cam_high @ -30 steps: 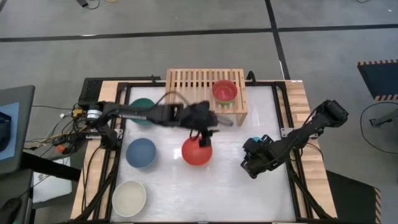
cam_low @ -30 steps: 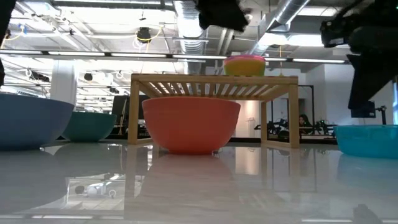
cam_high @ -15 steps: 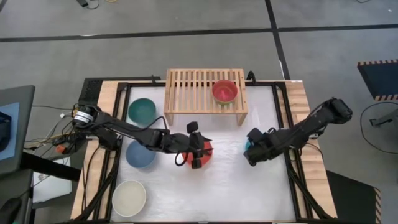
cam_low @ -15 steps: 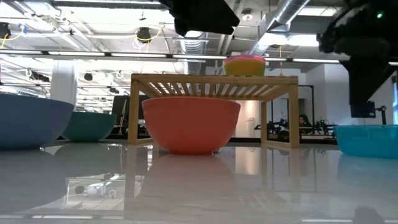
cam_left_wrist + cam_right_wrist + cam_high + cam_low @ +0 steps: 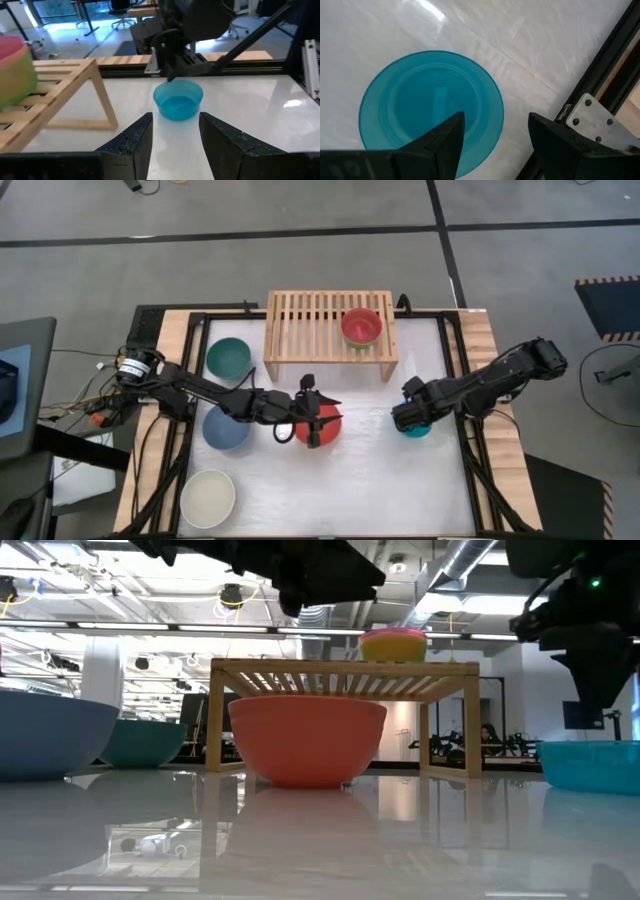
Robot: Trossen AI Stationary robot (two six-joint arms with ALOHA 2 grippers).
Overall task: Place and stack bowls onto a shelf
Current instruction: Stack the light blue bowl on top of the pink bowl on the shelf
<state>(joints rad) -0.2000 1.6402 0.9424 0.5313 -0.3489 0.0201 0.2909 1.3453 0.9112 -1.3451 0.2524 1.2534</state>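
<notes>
The left claw (image 5: 318,423) is hovering over the red bowl (image 5: 326,430) near the middle of the bench (image 5: 370,480), its two fingers (image 5: 131,145) spread apart with nothing between them. Its wrist view is looking across the white surface toward the cyan bowl (image 5: 178,100), which is sitting upright off at about three o'clock from the red one.

The right claw (image 5: 408,412) is hanging directly above that cyan bowl (image 5: 414,425), fingers (image 5: 445,142) parted, one over the bowl's inside and the other just outside its rim; neither is touching it as far as can be told. In the low view the cyan bowl (image 5: 590,765) is resting on the bench with the right arm above it.

The shelf (image 5: 310,320) is standing at twelve o'clock on the bench, just behind the red bowl (image 5: 308,738). On its right end a small stack of bowls is sitting, a pink one (image 5: 361,326) on top with yellow (image 5: 392,645) beneath it, and lime green (image 5: 15,75) showing lower in the left wrist view.

At about ten o'clock a dark green bowl (image 5: 228,357) is lying beside the shelf's left leg. The slate blue bowl (image 5: 226,426) is sitting at nine o'clock, partly under the left arm, and the cream white bowl (image 5: 208,498) is resting at seven o'clock near the bench's front edge.
</notes>
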